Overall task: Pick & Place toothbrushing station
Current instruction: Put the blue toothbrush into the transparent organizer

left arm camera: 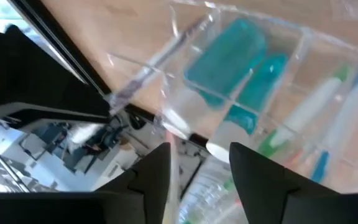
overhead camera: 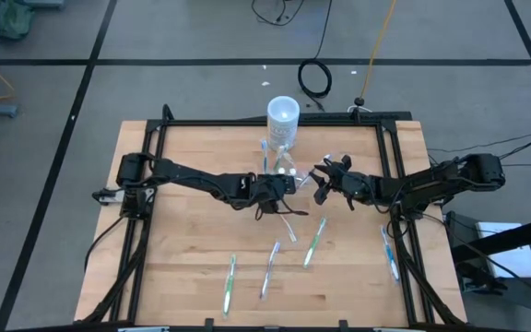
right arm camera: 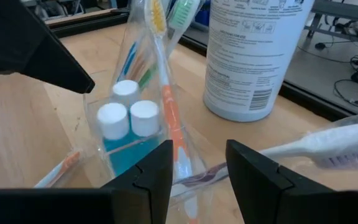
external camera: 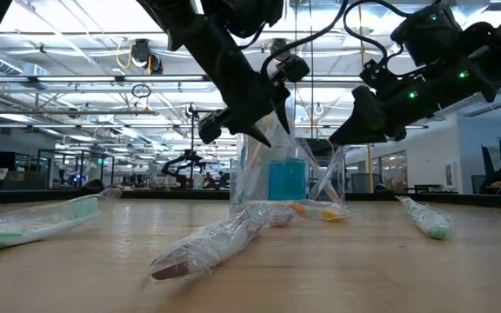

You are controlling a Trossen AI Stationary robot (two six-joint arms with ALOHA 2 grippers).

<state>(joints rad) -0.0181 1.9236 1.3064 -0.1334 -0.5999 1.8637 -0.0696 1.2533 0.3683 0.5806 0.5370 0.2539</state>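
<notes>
Left end effector [overhead camera: 290,183] at frame centre in the high view, fingers parted, held just over the clear container [overhead camera: 285,167]; nothing gripped. Right end effector [overhead camera: 323,181] just right of it, fingers apart, empty. Container stands on the wooden surface [overhead camera: 192,249] slightly above centre, holding blue white-capped tubes [right arm camera: 128,118] and upright toothbrushes [right arm camera: 166,93]. White cylinder [overhead camera: 282,123] just above it. Wrapped toothbrushes [overhead camera: 270,269] lie scattered across the lower half of the surface.

Clear container [right arm camera: 129,134] holds blue tubes [right arm camera: 126,152] with white caps [right arm camera: 129,115]; white cylinder [right arm camera: 253,53] carries black print.
</notes>
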